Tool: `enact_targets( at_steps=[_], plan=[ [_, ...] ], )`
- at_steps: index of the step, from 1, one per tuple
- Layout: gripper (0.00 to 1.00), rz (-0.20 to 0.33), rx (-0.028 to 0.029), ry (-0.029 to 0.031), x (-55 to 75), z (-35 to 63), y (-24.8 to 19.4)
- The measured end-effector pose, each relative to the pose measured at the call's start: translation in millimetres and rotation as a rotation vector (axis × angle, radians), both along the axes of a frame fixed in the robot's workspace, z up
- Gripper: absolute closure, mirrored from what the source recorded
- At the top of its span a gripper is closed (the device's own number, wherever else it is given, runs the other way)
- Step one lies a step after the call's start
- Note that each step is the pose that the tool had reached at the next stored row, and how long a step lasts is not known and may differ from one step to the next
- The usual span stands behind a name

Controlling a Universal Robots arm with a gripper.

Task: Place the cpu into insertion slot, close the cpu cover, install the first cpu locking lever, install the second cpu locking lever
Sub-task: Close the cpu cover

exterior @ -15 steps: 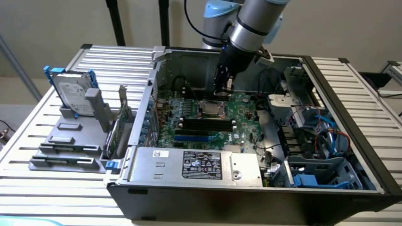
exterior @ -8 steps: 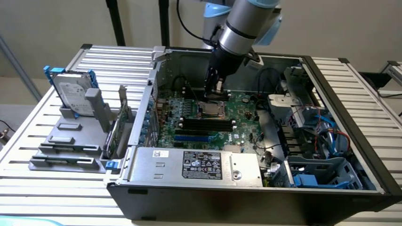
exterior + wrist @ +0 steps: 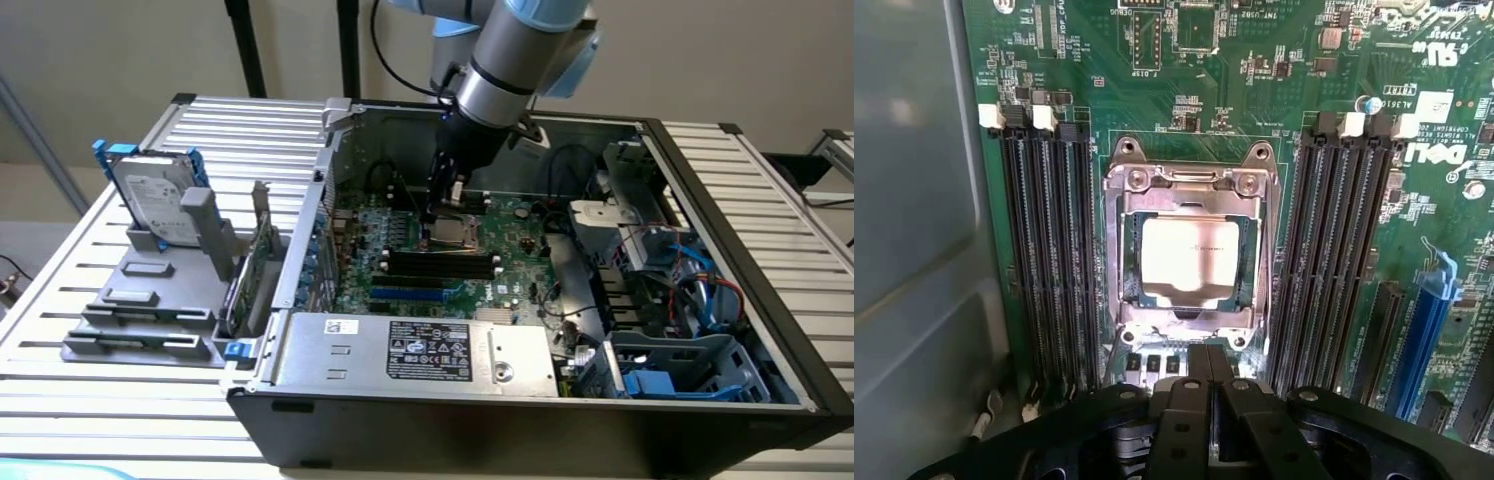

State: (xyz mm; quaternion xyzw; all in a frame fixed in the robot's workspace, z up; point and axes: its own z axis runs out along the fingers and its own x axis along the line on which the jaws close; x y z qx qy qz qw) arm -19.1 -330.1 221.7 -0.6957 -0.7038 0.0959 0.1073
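One cpu (image 3: 1189,260) sits in the one slot (image 3: 1116,262) on the green board (image 3: 1184,100). One silvery cover (image 3: 1194,182) lies flat around the cpu, whose pale top shows through the cut-out. Two banks of black memory slots (image 3: 1049,250) flank the slot, one on each side, and one blue slot (image 3: 1426,335) lies beyond. The single gripper (image 3: 1207,365) has its fingers pressed together, holding nothing, with its tips just beside the slot's edge; whether they touch it I cannot tell. In the exterior view the gripper (image 3: 430,217) hangs right over the slot.
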Motion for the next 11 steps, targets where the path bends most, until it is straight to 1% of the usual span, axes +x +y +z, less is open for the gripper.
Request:
enact_targets(
  at_steps=[3, 11],
  plan=[
    [0.89, 0.000, 0.0000, 0.0000, -0.8, -5.4, 0.0],
    [0.89, 0.000, 0.0029, 0.0000, -4.1, -15.1, 0.0]
  ],
)
